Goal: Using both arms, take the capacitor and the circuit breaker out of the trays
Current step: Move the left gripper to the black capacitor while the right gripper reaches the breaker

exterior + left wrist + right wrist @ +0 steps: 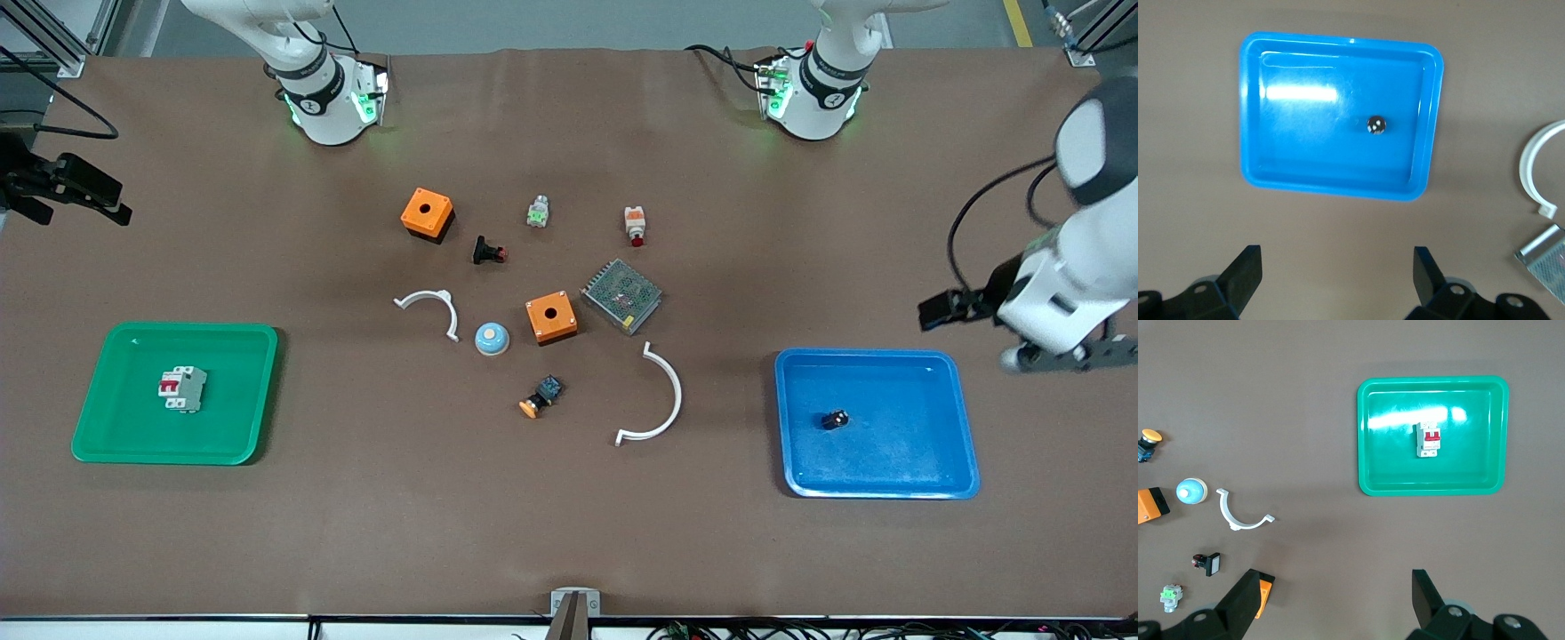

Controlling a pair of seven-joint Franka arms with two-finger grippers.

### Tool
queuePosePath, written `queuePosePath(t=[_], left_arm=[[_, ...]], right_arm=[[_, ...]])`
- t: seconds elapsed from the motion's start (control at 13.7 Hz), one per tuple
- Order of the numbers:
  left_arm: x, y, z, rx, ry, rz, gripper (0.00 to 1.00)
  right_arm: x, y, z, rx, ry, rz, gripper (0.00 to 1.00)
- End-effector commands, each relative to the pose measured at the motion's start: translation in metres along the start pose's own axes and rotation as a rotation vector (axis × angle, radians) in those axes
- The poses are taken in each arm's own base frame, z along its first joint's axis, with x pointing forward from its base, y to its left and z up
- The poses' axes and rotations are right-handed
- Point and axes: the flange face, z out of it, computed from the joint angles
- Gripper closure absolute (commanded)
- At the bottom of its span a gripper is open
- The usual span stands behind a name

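While both arms hang above the table with nothing in their grasp, the two task items lie in separate trays. The breaker [182, 389], a white-grey block with red levers on its face, rests flat on the floor of the green tray [107, 436] at the right arm's end of the table, clear of the tray's walls; the right wrist view shows the same breaker [1428, 440] near the middle of that green tray [1368, 480]. The capacitor [834, 420], a tiny black cylinder, lies on the floor of the blue tray [960, 480] at the left arm's end of the table, and the left wrist view shows it [1376, 125] with its pale end facing up inside that blue tray [1251, 170]. The left gripper [1338, 273] is over bare table just beside the blue tray, its fingers spread wide apart and empty. The right gripper [1336, 597] is up over the tabletop between the green tray and the central cluster of parts, its fingers likewise spread and empty. Between the trays lie two orange boxes [427, 213] [550, 317], a black stemmed button [488, 251], a green-faced switch [537, 212], a white-orange push-button [635, 225], a metal mesh module [621, 295], a pale blue dome [491, 338], a black-blue switch with an orange cap [540, 396], and two white curved clips [433, 307] [658, 400], all apart from both trays.
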Motion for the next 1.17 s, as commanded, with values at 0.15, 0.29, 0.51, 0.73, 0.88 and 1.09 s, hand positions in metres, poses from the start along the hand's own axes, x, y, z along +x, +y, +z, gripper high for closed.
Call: queuePosePath(t=[0.15,0.29,0.51,0.73,0.88,1.09], left_arm=[[0.049,0.015,0.112,-0.009,0.033,-0.049,0.0],[0.058,0.026,0.144,-0.02,0.046,-0.081,0.0],[0.064,0.039,0.186,-0.028,0.044,-0.093,0.04],[0.068,0.041,0.215,-0.034,0.045,-0.092,0.17],[0.068,0.039,0.229,-0.033,0.033,-0.097,0.21],[0.068,0.037,0.243,-0.033,0.025,-0.1,0.25]], right_arm=[[0.021,0.023,0.022,-0.017,-0.015,0.041,0.0],[0.054,0.027,0.069,-0.017,-0.081,0.041,0.0],[0.082,0.062,0.095,-0.018,-0.028,0.032,0.0],[0.103,0.111,0.164,0.008,-0.087,-0.008,0.0],[0.107,0.132,0.201,0.004,-0.083,0.018,0.0],[0.099,0.146,0.254,-0.006,-0.054,0.037,0.0]])
